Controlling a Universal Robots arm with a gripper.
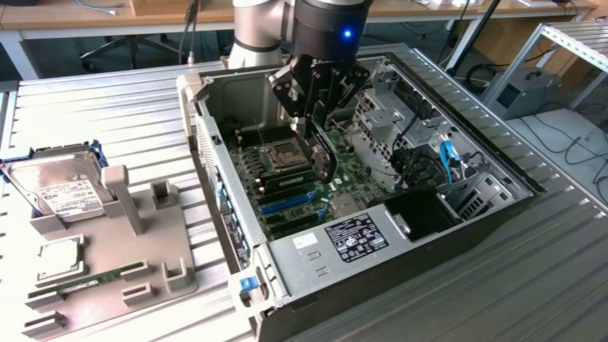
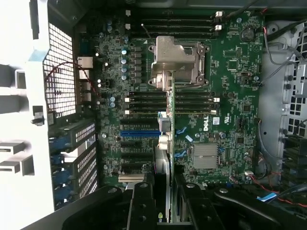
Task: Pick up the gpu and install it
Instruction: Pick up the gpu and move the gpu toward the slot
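Gripper (image 1: 312,122) half closed, clamped on gpu (image 1: 324,158); card hangs edge-down just above motherboard (image 2: 230,96) inside open case (image 1: 409,278).

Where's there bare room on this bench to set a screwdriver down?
Bare table at the exterior view's upper left, bordered by the hard drive and the case; more at the lower right, beside the case. Crowded: inside the case, where the gripper holds the gpu, and the grey parts holder.
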